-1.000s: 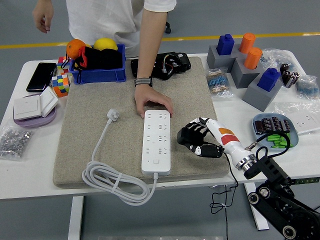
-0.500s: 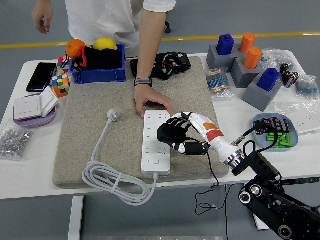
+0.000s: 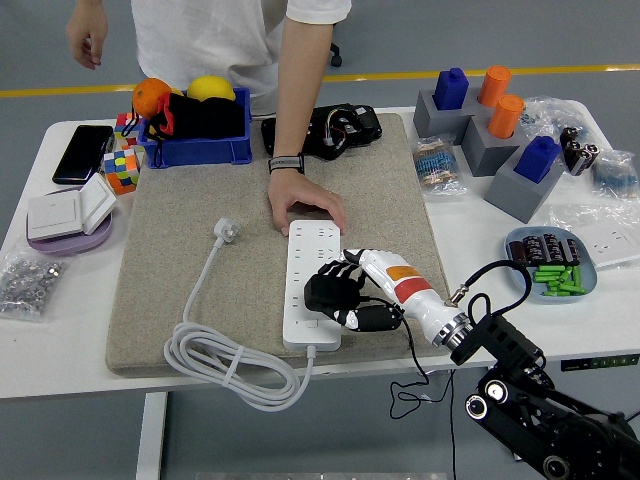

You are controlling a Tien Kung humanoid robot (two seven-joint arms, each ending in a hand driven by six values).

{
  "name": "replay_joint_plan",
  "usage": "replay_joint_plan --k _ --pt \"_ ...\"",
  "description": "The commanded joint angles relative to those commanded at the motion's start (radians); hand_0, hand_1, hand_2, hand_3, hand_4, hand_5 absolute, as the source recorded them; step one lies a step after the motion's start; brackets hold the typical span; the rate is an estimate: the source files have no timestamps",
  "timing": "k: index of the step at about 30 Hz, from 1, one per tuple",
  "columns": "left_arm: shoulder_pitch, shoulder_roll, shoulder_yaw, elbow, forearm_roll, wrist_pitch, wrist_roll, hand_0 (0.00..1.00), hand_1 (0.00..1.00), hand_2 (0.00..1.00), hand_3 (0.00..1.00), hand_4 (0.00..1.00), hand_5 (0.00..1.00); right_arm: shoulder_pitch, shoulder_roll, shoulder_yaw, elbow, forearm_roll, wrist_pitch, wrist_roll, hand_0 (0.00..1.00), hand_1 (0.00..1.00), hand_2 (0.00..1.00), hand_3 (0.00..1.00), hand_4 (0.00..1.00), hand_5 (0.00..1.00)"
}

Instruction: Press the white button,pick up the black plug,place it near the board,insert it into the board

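Note:
A white power strip lies lengthwise on the grey felt mat. My right hand hovers over the strip's near end, fingers curled down, beside the white button there. No fingertip touches the button. The strip's white cord coils off the mat's front edge and ends in a white plug lying left of the strip. A person's hand grips the strip's far end by its sides. I cannot pick out a black plug. My left hand is out of view.
A blue bin with fruit, a Rubik's cube and a phone sit at the back left. Grey blocks with blue and orange pegs stand back right. A blue dish of batteries sits right. A black cable hangs from my right hand.
My right hand has moved left and toward the near edge, from beside the strip on the mat to over the strip's near end. The person's hand has stayed put.

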Motion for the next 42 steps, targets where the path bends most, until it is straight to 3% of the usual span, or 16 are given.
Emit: replay_joint_plan --k 23,42 --pt "-0.002 0.0 -0.001 0.0 0.001 0.001 0.0 0.466 0.496 0.513 0.579 0.57 0.289 0.012 0.01 0.004 -0.052 -0.029 -0.013 0.02 0.375 0.29 0.299 0.52 0.78 0.002" --pt "-0.003 0.0 0.0 0.0 0.001 0.001 0.0 0.466 0.496 0.51 0.579 0.569 0.289 0.017 0.007 0.015 -0.042 -0.035 -0.017 0.028 0.377 0.288 0.297 0.521 0.778 0.002"
